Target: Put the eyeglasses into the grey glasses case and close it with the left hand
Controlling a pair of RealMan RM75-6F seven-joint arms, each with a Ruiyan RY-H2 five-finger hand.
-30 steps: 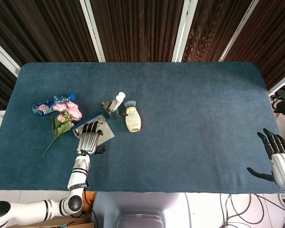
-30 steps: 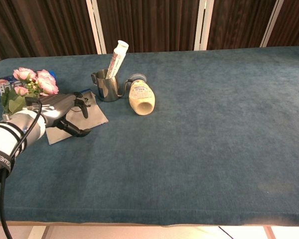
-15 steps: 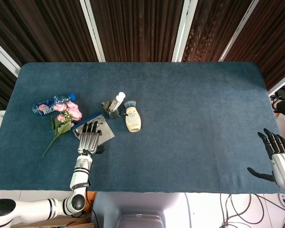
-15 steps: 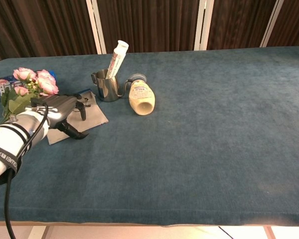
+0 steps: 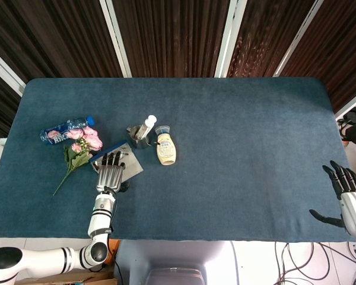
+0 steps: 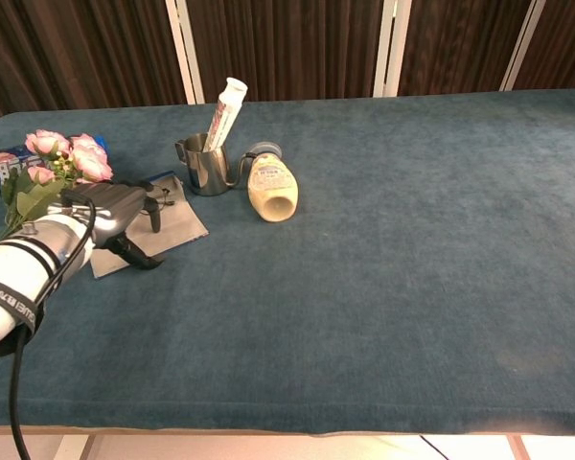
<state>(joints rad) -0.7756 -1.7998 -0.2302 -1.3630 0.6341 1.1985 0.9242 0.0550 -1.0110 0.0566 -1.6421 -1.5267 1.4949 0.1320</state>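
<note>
The left hand (image 5: 110,176) lies over the grey glasses case (image 5: 130,166) on the blue counter (image 5: 237,148), fingers stretched out flat across it and gripping nothing; the eyeglasses are hidden or too small to make out. Pink roses (image 6: 72,158) and a water bottle (image 5: 65,129) lie just left. The right hand (image 5: 347,196) hangs open at the counter's right edge.

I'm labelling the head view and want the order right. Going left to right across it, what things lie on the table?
Blue-labelled plastic water bottle → pink flower bunch with green stem → small steel pitcher holding a white tube → cream squeeze bottle lying on its side → right hand, off the table's right edge.
</note>
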